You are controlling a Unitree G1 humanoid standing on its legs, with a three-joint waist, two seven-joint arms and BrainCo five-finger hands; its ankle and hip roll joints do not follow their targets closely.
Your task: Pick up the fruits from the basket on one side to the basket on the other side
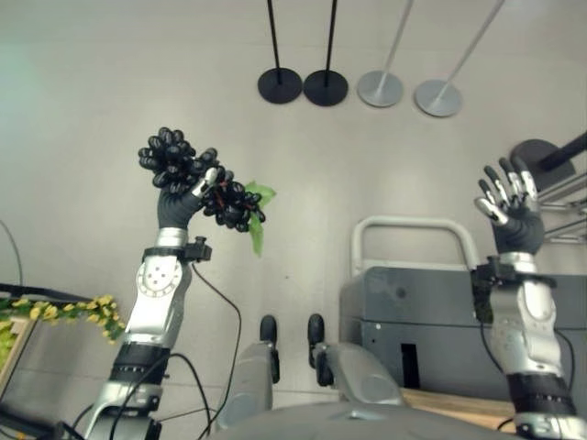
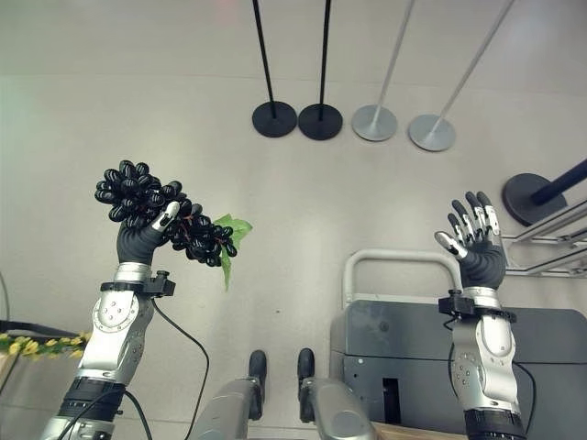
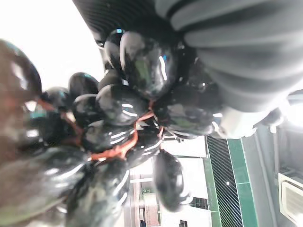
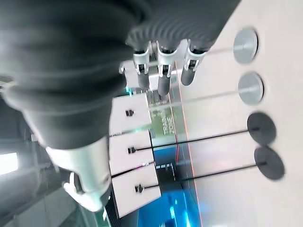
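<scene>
A bunch of dark purple grapes [image 1: 197,179] with a green leaf [image 1: 258,213] is held up high in my left hand [image 1: 176,206], whose fingers and thumb are curled round it. Up close in the left wrist view the glossy grapes [image 3: 118,137] hang on a reddish stem against the palm. My right hand [image 1: 510,209] is raised at the right with its fingers [image 4: 163,71] straight and spread, holding nothing.
A grey cart with a rounded handle bar [image 1: 413,238] stands below the right hand. Two black [image 1: 280,85] and two silver [image 1: 381,89] stand bases sit on the floor at the back. Yellow flowers [image 1: 64,310] edge a basket at the lower left.
</scene>
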